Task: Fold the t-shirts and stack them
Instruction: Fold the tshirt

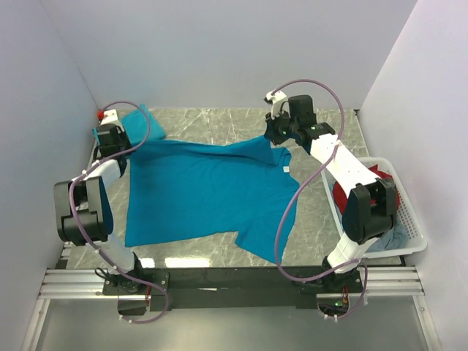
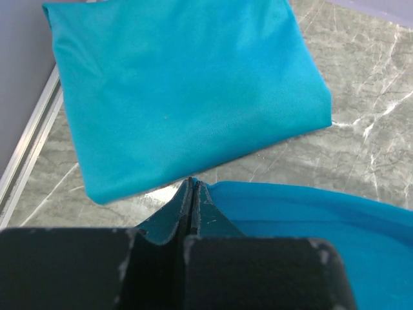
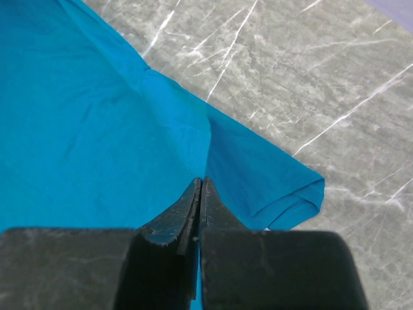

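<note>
Top external: your left gripper and right gripper, arms extended forward, jaws clenched, apparently pinching spread t-shirt edges; folded t-shirt beyond left

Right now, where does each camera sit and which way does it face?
Top external: above, behind the bases, facing down onto the table; both arms show.
Left wrist: on that arm, facing the folded t-shirt; shut left pincer shows.
Right wrist: on that arm, facing a sleeve of the spread t-shirt; shut right pincer shows.
Shared: all three see the spread t-shirt.
</note>
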Controlling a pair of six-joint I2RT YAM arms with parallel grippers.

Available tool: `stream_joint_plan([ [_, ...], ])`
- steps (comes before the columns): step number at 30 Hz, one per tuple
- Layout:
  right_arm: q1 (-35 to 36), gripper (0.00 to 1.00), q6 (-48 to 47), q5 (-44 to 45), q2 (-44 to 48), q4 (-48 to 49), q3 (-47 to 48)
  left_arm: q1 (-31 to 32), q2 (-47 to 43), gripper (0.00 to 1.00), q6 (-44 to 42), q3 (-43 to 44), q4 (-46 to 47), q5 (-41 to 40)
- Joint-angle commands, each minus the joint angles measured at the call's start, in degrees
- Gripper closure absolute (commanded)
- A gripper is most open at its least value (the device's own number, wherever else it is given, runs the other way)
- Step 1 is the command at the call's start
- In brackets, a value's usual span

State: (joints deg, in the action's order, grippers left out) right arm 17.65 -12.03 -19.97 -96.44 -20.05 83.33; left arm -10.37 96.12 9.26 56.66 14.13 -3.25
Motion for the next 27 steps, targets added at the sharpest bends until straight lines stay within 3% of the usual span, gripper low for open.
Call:
stream_joint_plan([
  [1,0.4,1.00,-0.3,0.4,3.5,1.8,-0.5,-0.3,-3.3,1.00,0.4,-0.7,2.3,-1.0],
  [27,0.3,1.00,-0.4,1.7,5.3,2.3,-5.1,-0.3,-7.2,1.00,2.3,-8.4,1.1,-0.3],
])
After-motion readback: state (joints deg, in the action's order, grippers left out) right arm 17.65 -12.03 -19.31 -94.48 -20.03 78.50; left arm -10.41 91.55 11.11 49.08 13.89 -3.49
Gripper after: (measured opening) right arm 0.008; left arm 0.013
